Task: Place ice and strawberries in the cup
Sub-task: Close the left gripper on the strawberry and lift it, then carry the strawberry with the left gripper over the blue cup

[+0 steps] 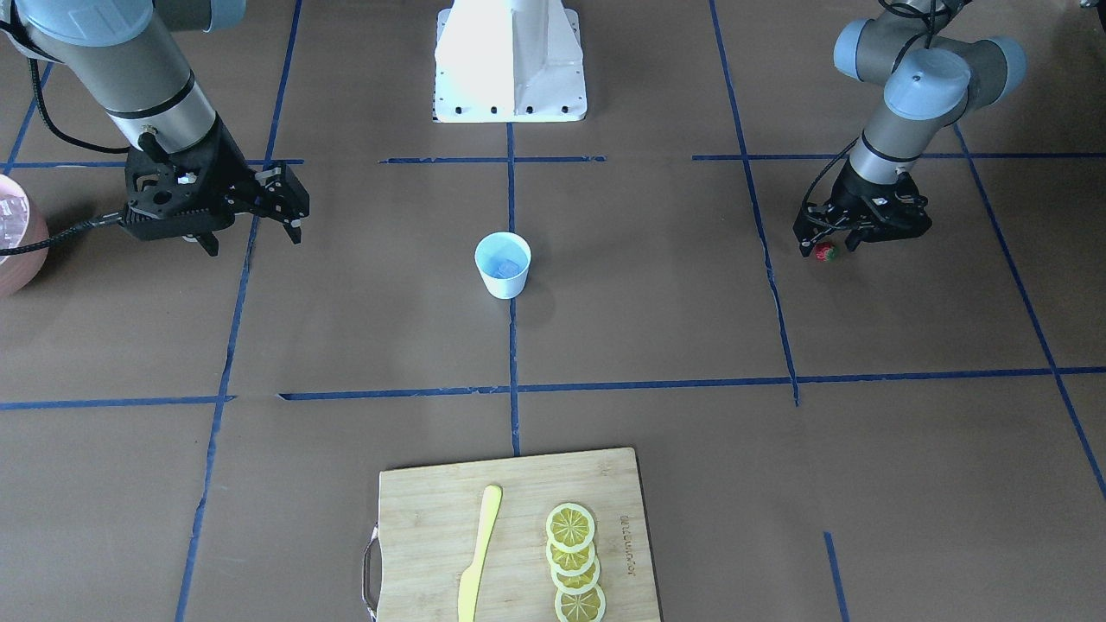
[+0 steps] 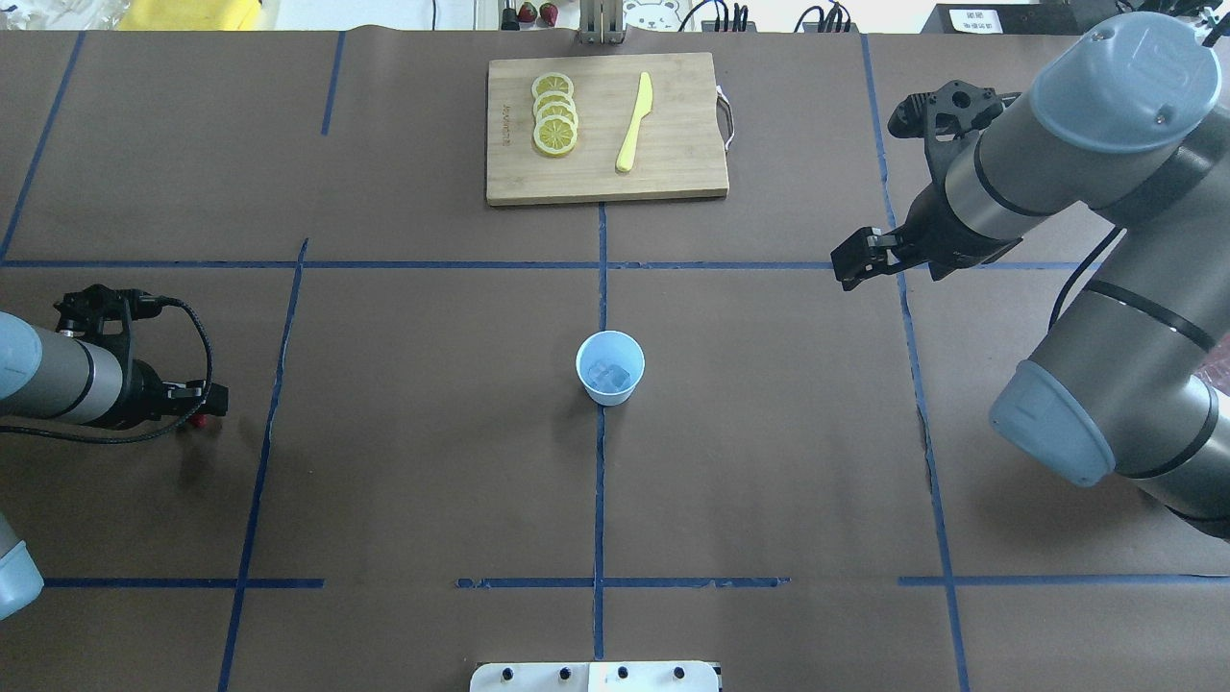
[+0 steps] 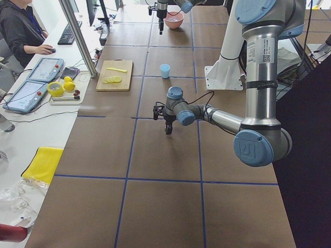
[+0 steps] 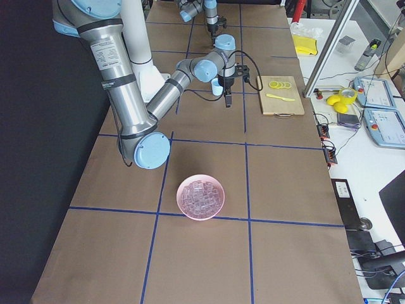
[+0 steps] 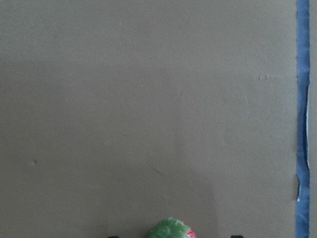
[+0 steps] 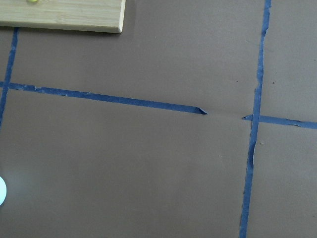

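The white cup (image 1: 502, 263) (image 2: 609, 367) stands upright at the table's middle, with clear ice (image 2: 609, 375) cubes in its pale blue inside. A tiny red strawberry (image 1: 825, 252) (image 5: 171, 229) with a green top lies on the brown table at the robot's left side. My left gripper (image 1: 829, 245) (image 2: 200, 408) hangs low over it, open, its fingers well apart on either side of the berry. My right gripper (image 1: 253, 240) (image 2: 855, 264) is open and holds nothing, above the table between the cup and the pink bowl (image 4: 200, 196), which is full of ice cubes.
A wooden cutting board (image 2: 673, 173) at the table's far edge carries several lemon slices (image 2: 554, 113) and a yellow knife (image 2: 634, 123). Blue tape lines cross the brown table cover. The robot's white base (image 1: 510, 60) stands behind the cup. A person sits at a side desk (image 3: 20, 31).
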{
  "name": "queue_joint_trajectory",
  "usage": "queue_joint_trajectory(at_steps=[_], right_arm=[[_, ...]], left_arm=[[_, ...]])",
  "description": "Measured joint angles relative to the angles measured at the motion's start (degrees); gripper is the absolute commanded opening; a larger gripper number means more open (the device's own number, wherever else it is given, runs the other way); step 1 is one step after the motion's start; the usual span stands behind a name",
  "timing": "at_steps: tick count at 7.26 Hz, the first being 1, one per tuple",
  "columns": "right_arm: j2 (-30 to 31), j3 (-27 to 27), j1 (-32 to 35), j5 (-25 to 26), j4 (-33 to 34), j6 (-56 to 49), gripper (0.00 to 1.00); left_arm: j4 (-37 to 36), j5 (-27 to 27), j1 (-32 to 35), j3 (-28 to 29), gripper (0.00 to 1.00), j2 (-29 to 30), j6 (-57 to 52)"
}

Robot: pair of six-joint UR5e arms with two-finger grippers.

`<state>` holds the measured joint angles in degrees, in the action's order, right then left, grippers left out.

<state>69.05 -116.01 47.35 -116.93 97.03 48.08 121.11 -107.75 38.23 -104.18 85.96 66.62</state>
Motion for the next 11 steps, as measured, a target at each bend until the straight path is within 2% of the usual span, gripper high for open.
queue_joint_trajectory(at_steps=[1,4,5,6,8,10,11], right_arm=[[0.0,0.0,0.0,0.0,0.0,0.0,1.0],[0.0,0.0,0.0,-0.1,0.0,0.1,1.0],[0.0,0.0,0.0,0.0,0.0,0.1,1.0],[0.1,0.0,0.0,0.0,0.0,0.2,1.0],[0.1,-0.2,0.1,0.1,0.0,0.2,1.0],[0.5,-0.8,0.6,-0.2,0.0,0.1,1.0],[1.3,-1.4,1.4,-0.3,0.0,-0.3,1.0]], left_arm=[[0.0,0.0,0.0,0.0,0.7,0.0,0.0],[-0.2,0.0,0.0,-0.1,0.26,0.0,0.0],[-0.4,0.1,0.0,-0.2,0.08,0.0,-0.1],[-0.5,0.1,0.2,-0.5,0.04,-0.1,-0.3],[-2.4,-0.2,1.2,-2.8,0.02,-0.2,-0.7],[-14.8,-0.5,2.7,-10.0,0.02,2.6,-0.8],[-23.0,-0.5,2.9,-13.0,0.02,7.3,-0.6]])
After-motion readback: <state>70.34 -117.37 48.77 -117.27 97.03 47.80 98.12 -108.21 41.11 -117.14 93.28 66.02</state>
